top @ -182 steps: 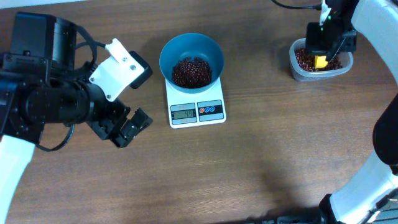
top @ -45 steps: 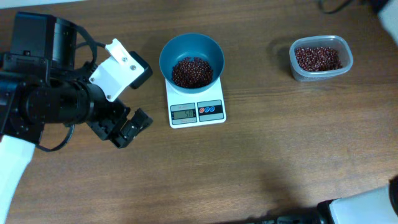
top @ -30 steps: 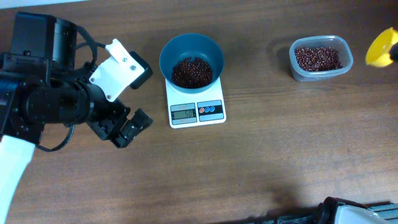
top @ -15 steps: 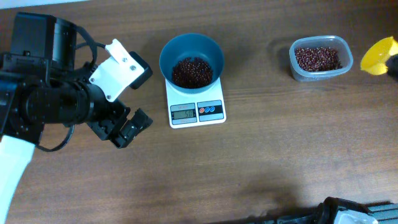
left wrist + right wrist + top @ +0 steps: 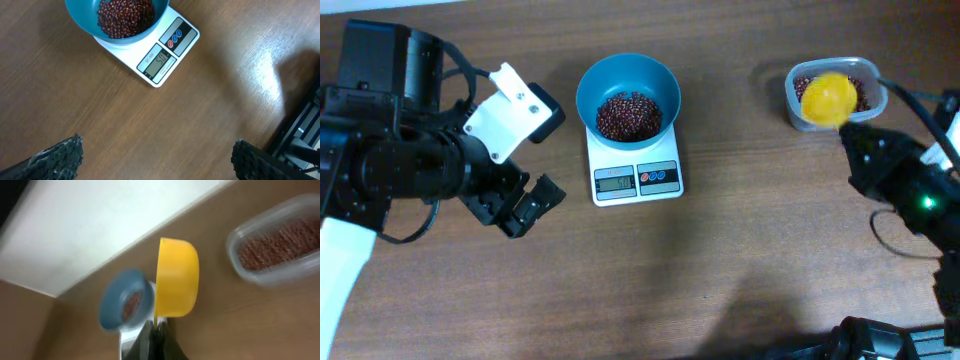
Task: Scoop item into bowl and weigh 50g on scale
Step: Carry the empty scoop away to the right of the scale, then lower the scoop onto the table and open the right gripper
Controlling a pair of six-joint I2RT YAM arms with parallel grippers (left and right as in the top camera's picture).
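We are looking down on a desk [image 5: 740, 260] where the right gripper [image 5: 156, 333] is clamping the handle of a yellow scoop [image 5: 827, 98] and holding its cup over the clear tub [image 5: 798, 120] of spare beans at the far right. From the wrist view the scoop is tipped on its side, and we cannot tell whether anything is riding in it.

The teal bowl [image 5: 628, 72] is sitting on the white scale [image 5: 636, 165] near the middle of the desk, with a heap of dark red-brown beans [image 5: 628, 114] already lying in it. The display [image 5: 160, 60] looks to be reading fifty, though the digits are small.

The left gripper [image 5: 529, 206] is hanging just beside the scale with its fingers [image 5: 60, 156] spread wide and nothing between them.

The relation that matters: the bowl is lying well apart from the scoop, off toward the robot's left across open desk. The scoop's handle is running back from the tub toward the right arm. The left arm is nearer the bowl, but only the right is carrying the tool. We are judging the weighing close to done, so any further transfer calls for a light hand.
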